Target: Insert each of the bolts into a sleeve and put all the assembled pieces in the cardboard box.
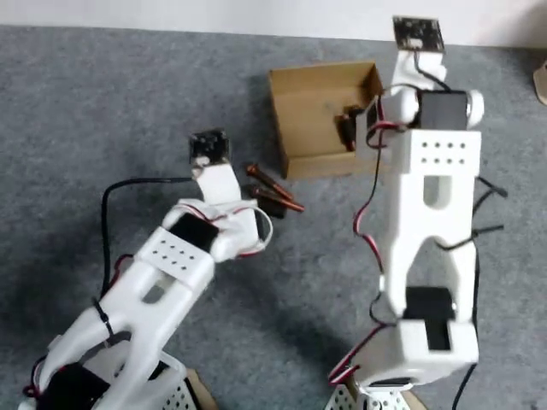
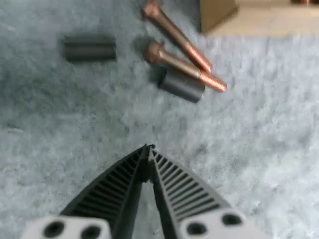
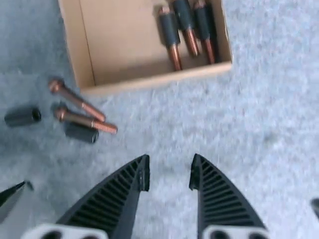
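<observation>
Presently noting left gripper (image 2: 149, 149) clenched, ribbed fingertips met at a point, nothing caught between them, hanging above grey carpet (image 2: 259, 149). Seeing, a little beyond its tips, a dark sleeve (image 2: 182, 85) lying flat just beside the threaded end of one copper bolt (image 2: 184, 67); cannot tell whether the two touch. Spotting a second bolt (image 2: 177, 37) next to the first, roughly parallel, heads close together. Marking another sleeve (image 2: 89, 48) off by itself, apart from the pair of bolts. Finding right gripper (image 3: 169, 172) released, plain gap between its fingers, holding nothing, poised over carpet with the cardboard box (image 3: 119, 45) ahead of its tips. Counting three assembled pieces (image 3: 185, 22) inside the box, side by side near one corner, each a bolt with a dark sleeve on its shank. From the high view: placing the box at upper centre of the frame, the right arm (image 1: 436, 171) running up the right side with its wrist at the box's right edge, the left arm (image 1: 171, 256) rising from lower left toward centre, and the loose bolts on carpet between its wrist and the box's lower left corner.
</observation>
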You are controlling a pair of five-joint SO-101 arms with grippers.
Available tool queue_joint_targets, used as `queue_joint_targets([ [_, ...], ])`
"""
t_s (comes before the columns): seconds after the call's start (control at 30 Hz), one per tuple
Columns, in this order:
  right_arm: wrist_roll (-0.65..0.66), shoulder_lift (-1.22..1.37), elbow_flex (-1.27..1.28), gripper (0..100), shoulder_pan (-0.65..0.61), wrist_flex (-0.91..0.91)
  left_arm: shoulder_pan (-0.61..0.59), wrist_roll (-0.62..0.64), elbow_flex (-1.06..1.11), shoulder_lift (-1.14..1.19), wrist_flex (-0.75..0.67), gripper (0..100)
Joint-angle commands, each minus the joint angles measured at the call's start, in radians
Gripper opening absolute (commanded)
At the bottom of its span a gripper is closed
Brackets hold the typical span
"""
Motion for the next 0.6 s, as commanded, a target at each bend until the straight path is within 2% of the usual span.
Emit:
queue_joint_targets([
  [0.0,-0.008,-0.191,0.151,13.2,-0.018,-0.039,0.008,0.017,-0.007,-0.012,0.002,1],
  [0.1,-0.009,-0.361,0.341,13.2,-0.018,-0.134,0.008,0.091,-0.027,-0.004,0.006,1],
  [0.3,-0.009,-0.647,0.708,13.2,-0.019,-0.291,0.008,0.112,-0.062,-0.004,0.009,1],
  [0.57,-0.011,-0.816,1.009,13.2,-0.021,-0.403,0.007,0.129,-0.154,-0.002,0.094,1],
])
